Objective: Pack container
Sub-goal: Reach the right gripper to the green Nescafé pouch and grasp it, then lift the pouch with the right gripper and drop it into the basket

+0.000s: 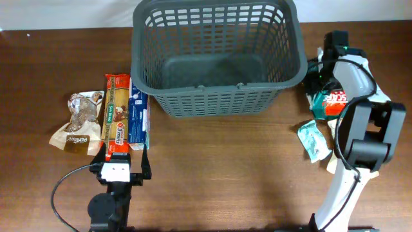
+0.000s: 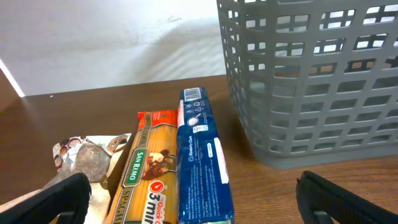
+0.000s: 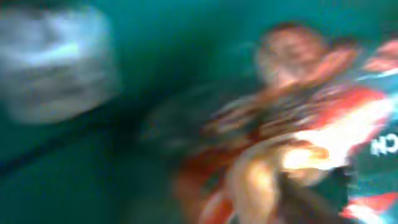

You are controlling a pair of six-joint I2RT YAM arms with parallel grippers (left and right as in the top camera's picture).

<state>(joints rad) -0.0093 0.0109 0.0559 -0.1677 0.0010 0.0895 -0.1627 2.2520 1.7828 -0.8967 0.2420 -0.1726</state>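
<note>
Standing upright at the far middle of the brown table (image 1: 244,174) is the grey basket (image 1: 219,103). Left of it lie a spaghetti packet (image 1: 116,116), a blue packet (image 1: 138,119) touching it and a brown snack bag (image 1: 80,122), with the left gripper (image 1: 122,164) at their near ends, fingers wide apart. The right gripper (image 1: 320,80) is down at a green and red packet (image 1: 331,102) right of the basket, and whether its fingers are apart or together I cannot tell.
</note>
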